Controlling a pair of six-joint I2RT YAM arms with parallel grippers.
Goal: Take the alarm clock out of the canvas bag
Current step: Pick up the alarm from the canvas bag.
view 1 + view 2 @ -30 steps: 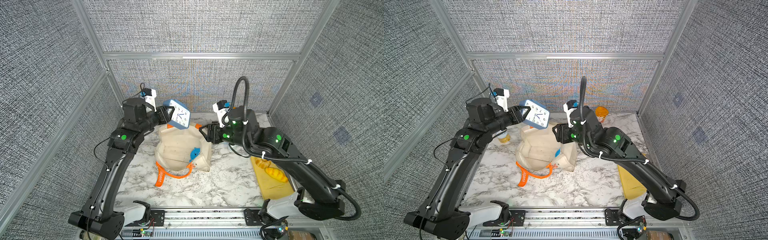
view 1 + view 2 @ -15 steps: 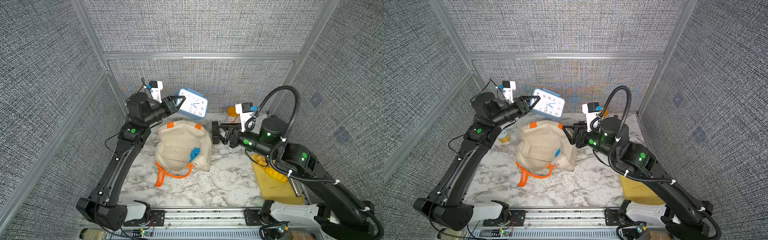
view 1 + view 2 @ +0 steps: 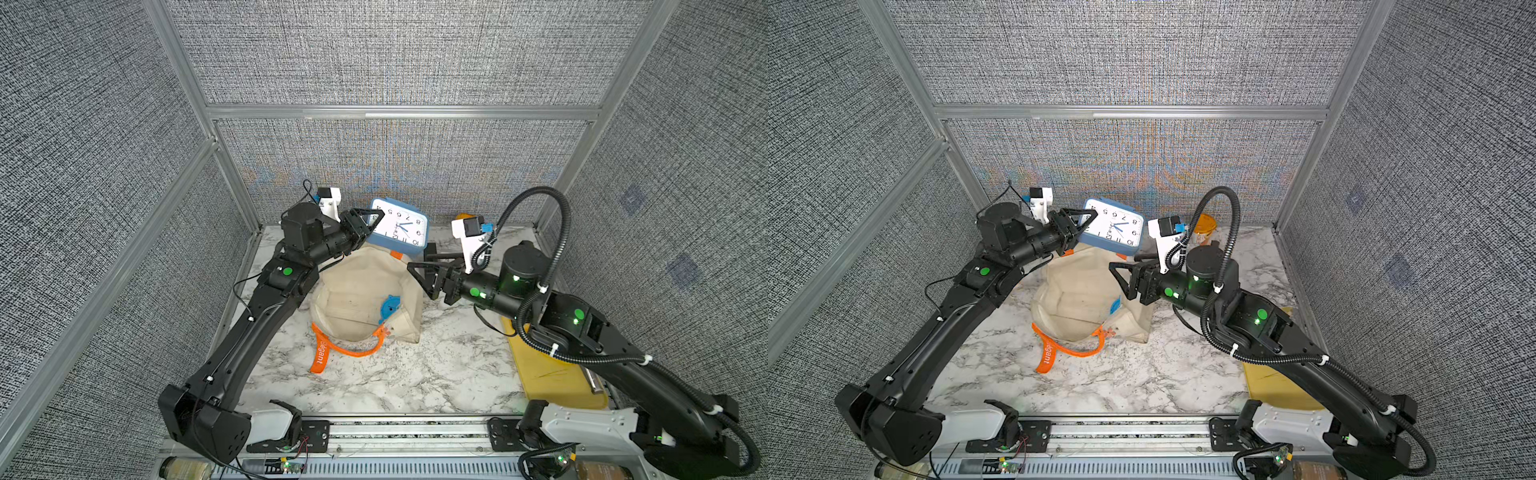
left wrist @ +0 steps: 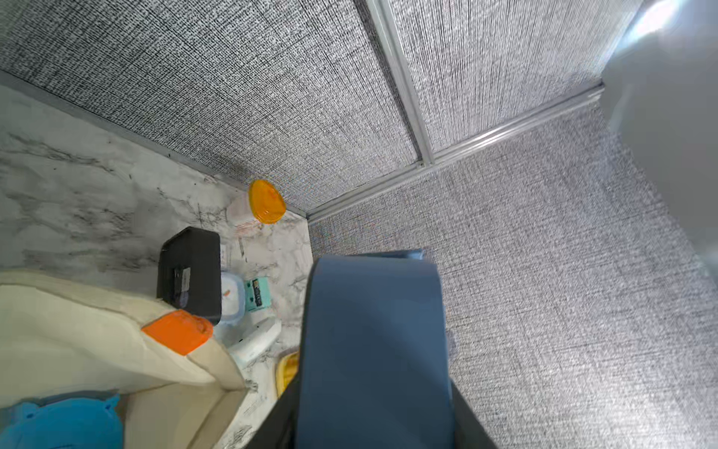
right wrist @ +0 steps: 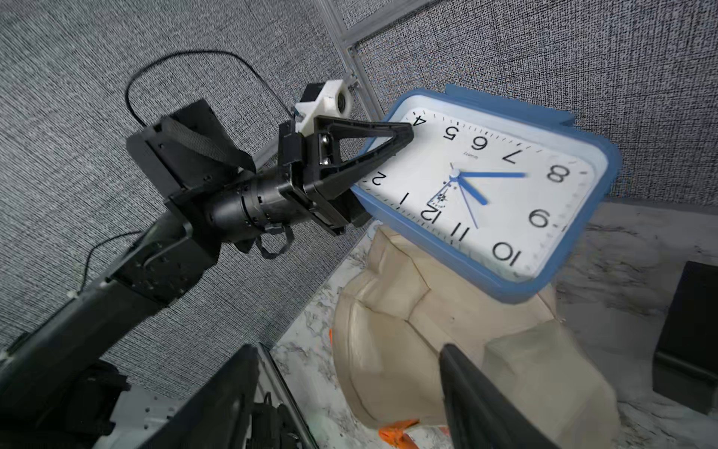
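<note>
In both top views my left gripper (image 3: 375,224) clenched one edge of the blue rectangular alarm clock with white dial (image 3: 401,228), holding it tilted in the air above the cream-white canvas bag with orange handles (image 3: 357,286). My right gripper (image 3: 419,257) stood beside the bag, fingers spread and empty. The left wrist view showed the clock's blue side; the right wrist view, its dial.
</note>
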